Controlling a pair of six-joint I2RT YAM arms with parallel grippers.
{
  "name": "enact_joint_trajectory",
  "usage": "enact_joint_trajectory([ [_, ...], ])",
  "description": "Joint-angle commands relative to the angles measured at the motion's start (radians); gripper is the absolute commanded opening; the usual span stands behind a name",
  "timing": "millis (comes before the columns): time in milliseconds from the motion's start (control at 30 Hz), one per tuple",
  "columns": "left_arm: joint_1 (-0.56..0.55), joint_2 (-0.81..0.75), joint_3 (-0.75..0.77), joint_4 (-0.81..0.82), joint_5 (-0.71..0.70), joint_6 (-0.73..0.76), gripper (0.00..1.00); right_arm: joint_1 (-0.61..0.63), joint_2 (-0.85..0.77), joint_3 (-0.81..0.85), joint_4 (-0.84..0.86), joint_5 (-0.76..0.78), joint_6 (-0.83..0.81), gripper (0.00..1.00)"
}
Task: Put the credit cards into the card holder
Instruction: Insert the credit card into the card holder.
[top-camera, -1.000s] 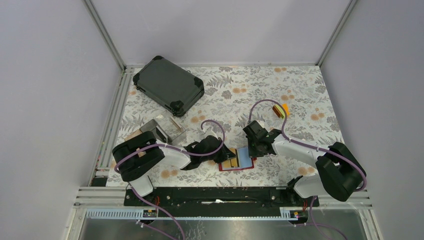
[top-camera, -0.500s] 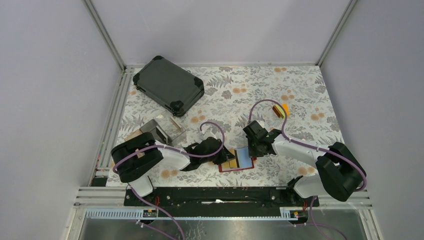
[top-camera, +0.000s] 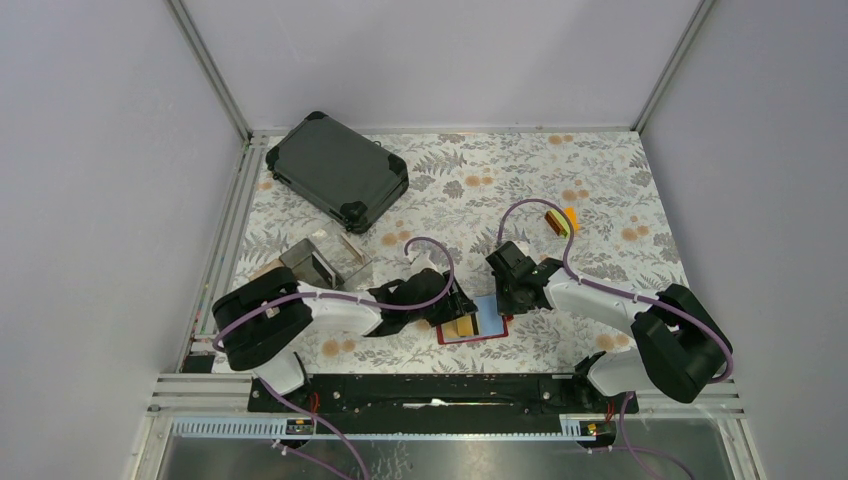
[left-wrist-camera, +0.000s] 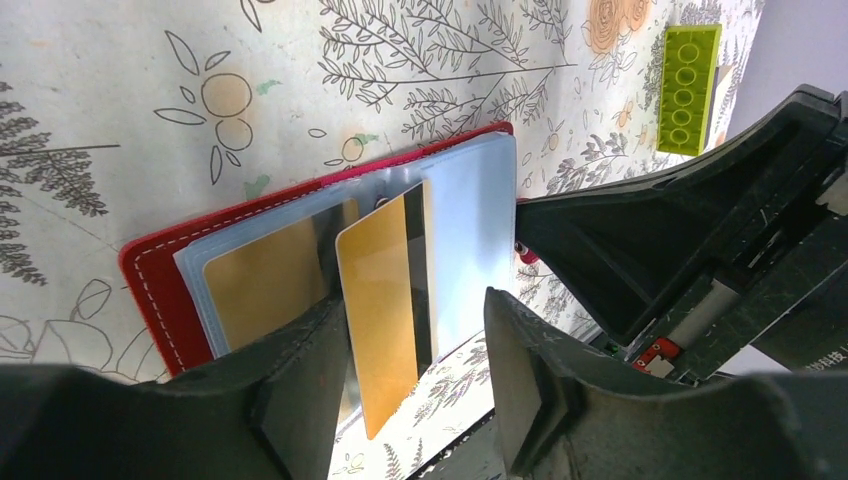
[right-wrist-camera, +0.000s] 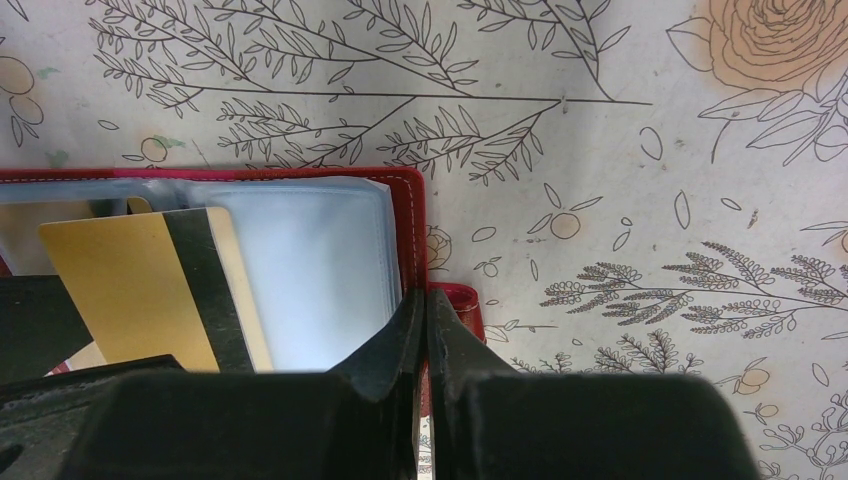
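- Table (top-camera: 600, 200): the red card holder (left-wrist-camera: 150, 275) lies open by the near edge, midway.
- Left gripper (left-wrist-camera: 410, 312): fingers spread astride a gold card (left-wrist-camera: 385, 300) half-seated in a clear pocket.
- Right gripper (right-wrist-camera: 425, 300): fingers pressed together at the holder's right edge, likely steadying it.
- Step: insertion; next, push the card home.
- Left wrist view shows a second card (left-wrist-camera: 260, 290) seated; top view does too.

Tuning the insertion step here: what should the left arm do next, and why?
Probably nudge the gold card deeper into the clear sleeve. It sticks out past the red card holder between the open jaws of the left gripper, while the shut right gripper rests at the holder's edge.
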Motion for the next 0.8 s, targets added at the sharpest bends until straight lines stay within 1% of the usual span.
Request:
enact_joint_trajectory([
  [0, -0.005, -0.023, 0.033, -0.163, -0.077, 0.053, 0.55, 0.005, 0.011, -0.025, 0.002, -0.030, 0.022, 0.00],
  [133, -0.011, -0.030, 0.046, -0.195, -0.088, 0.066, 0.55, 0.004, 0.009, -0.025, 0.002, -0.027, 0.021, 0.00],
  [333, -0.018, -0.006, 0.072, -0.213, -0.073, 0.075, 0.50, 0.004, 0.006, -0.027, 0.001, -0.024, 0.021, 0.00],
  [467, -0.025, 0.021, 0.115, -0.236, -0.061, 0.092, 0.49, 0.004, 0.008, -0.028, 0.002, -0.022, 0.020, 0.00],
  [767, -0.044, 0.055, 0.194, -0.289, -0.062, 0.124, 0.49, 0.004, 0.012, -0.027, 0.001, -0.021, 0.018, 0.00],
])
